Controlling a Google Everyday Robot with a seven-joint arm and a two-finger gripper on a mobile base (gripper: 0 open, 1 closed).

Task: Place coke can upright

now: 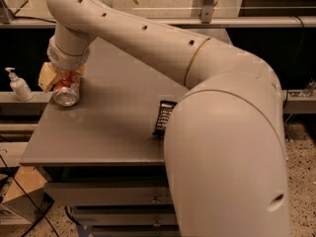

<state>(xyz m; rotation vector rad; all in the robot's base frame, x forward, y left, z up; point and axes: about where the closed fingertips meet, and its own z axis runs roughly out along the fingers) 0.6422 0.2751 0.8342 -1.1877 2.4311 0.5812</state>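
Note:
The coke can (66, 90) is red-orange with a silver rim. It is at the table's left edge, tilted, with one silver end facing the camera. My gripper (63, 78) comes down on it from above at the end of the big white arm. A tan finger (47, 76) sits against the can's left side, and the other finger is mostly hidden behind the wrist. The gripper is closing on the can. I cannot tell whether the can touches the table.
The grey table (108, 132) has drawers below. A black snack wrapper (163, 116) lies near the table's middle, partly behind my arm's elbow. A small pump bottle (19, 86) stands on a ledge left of the table. A railing runs along the back.

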